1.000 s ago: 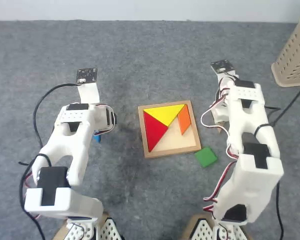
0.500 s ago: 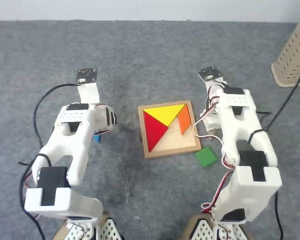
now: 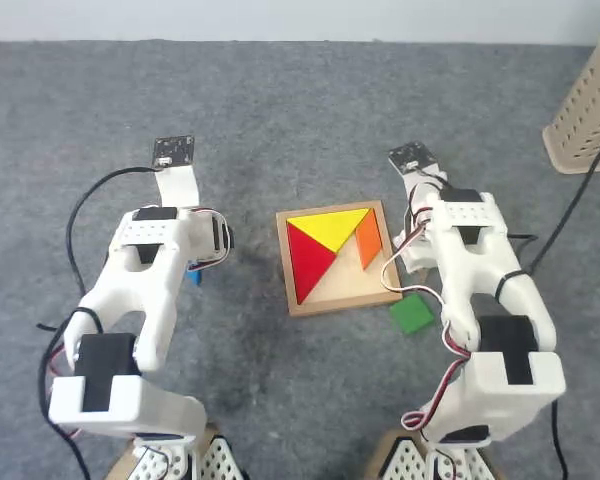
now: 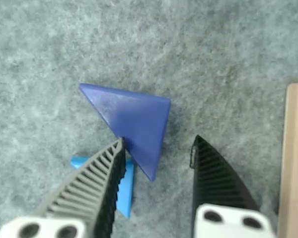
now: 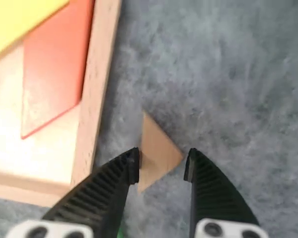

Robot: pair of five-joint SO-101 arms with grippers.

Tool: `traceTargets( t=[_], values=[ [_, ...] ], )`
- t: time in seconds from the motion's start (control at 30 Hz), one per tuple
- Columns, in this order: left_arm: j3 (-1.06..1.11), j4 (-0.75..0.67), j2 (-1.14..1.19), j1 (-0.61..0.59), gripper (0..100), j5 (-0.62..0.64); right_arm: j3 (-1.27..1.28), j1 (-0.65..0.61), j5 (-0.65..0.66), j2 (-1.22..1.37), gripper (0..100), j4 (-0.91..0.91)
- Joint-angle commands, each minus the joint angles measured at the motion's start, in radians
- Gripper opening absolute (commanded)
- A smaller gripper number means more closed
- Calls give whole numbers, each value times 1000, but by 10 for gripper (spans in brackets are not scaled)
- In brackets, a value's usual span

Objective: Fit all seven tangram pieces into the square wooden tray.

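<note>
While our right gripper (image 5: 163, 153) hangs parted astride the small tan triangle (image 5: 156, 158), the rim of the wooden tray (image 5: 97, 99) just beside one finger and a green square (image 3: 412, 313) near behind it, our left gripper (image 4: 158, 144), likewise spread, brackets a corner of a dark blue triangle (image 4: 134, 116) touching a light blue piece (image 4: 125, 191).

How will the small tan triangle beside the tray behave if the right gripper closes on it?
Probably stiff: the tan triangle looks like a flat, hard piece lying on the carpet. Likely light, being small beside the tray. Its slanted edges may make it twist or slip out as the open right gripper closes around it.
</note>
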Motion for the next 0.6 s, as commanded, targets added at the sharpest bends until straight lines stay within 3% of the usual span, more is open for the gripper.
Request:
traceTargets(
  t=[0.0,0.27,0.43,0.57],
  values=[
    [-4,-17,-52,6,207,-17,-35,-5,3,31,166,-18],
    [-4,-17,-52,6,207,-17,-48,-21,15,44,162,12],
    [-4,-17,-52,3,207,-17,-51,-13,14,44,58,10],
    [-4,-17,-52,3,207,-17,-57,27,11,24,46,10]
  ],
)
